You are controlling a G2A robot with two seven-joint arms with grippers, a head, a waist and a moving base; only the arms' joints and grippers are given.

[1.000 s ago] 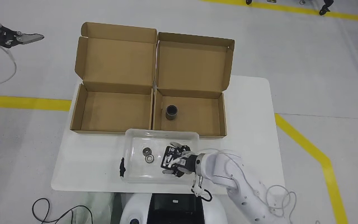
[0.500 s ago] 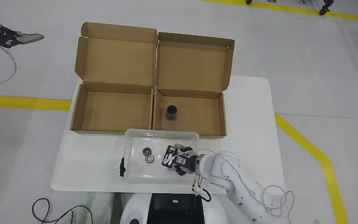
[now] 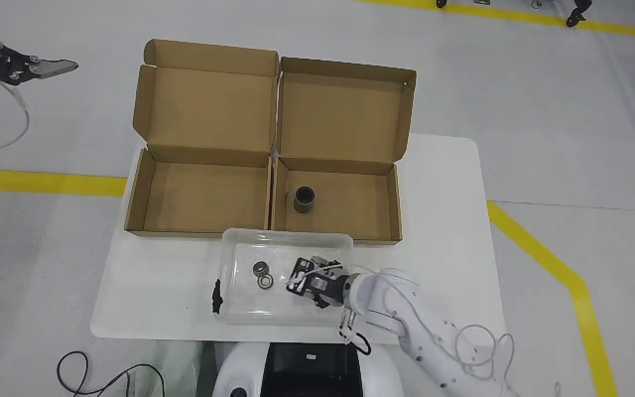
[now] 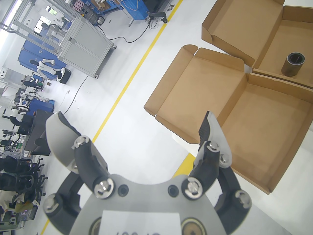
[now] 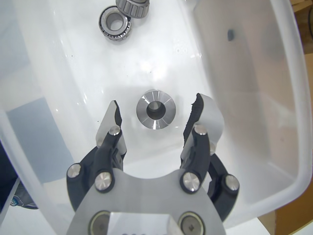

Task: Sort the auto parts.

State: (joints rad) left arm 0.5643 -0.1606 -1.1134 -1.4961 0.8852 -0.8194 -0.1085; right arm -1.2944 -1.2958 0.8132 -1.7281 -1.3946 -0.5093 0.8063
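A clear plastic bin (image 3: 238, 298) sits at the table's front. My right gripper (image 5: 156, 105) is down inside it and open. A silver flanged bushing (image 5: 156, 112) stands on the bin floor between the two fingers, touching neither. Two roller bearings (image 5: 122, 13) lie against each other farther along the bin (image 5: 281, 79); in the top view these bearings (image 3: 264, 274) lie left of the right gripper (image 3: 306, 278). My left gripper (image 4: 134, 117) is open and holds nothing, out over the floor far left of the table, where the top view also shows this gripper (image 3: 60, 67).
Two open cardboard boxes stand side by side behind the bin. The left box (image 3: 198, 197) holds nothing. The right box (image 3: 347, 206) holds a dark metal cylinder (image 3: 305, 199), standing upright. Bare white table (image 3: 437, 198) lies right of the boxes.
The right arm's forearm and elbow have swung toward the table's front edge, while its gripper has stayed in the bin, shifted only slightly. The left arm has not moved.
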